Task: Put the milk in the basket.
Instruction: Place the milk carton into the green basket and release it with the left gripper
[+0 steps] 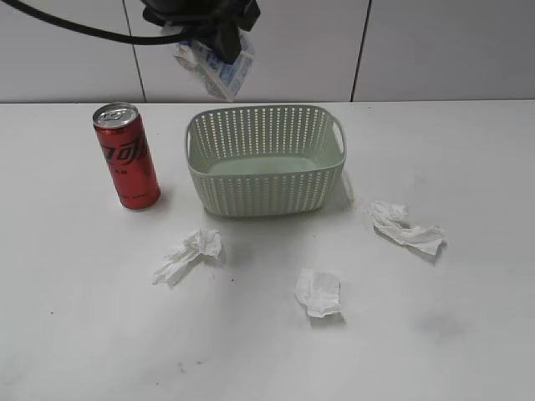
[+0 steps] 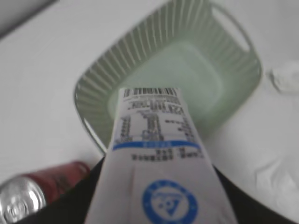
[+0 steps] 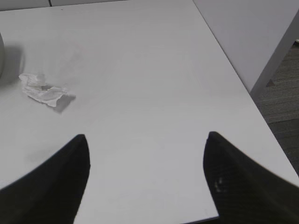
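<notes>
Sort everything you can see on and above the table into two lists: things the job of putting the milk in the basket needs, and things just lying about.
Needed for the job:
milk, held up in the left tool
basket, nothing inside it

Just lying about:
red can, standing left of the basket
three crumpled tissues
right tool, open over bare table

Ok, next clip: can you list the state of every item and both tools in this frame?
milk: held in the air above the basket's back left, tilted.
basket: upright on the table, nothing inside.
soda can: upright, left of the basket, apart from it.
tissues: three crumpled pieces lying on the table.
left tool: shut on the milk.
right tool: open, nothing between its fingers.
</notes>
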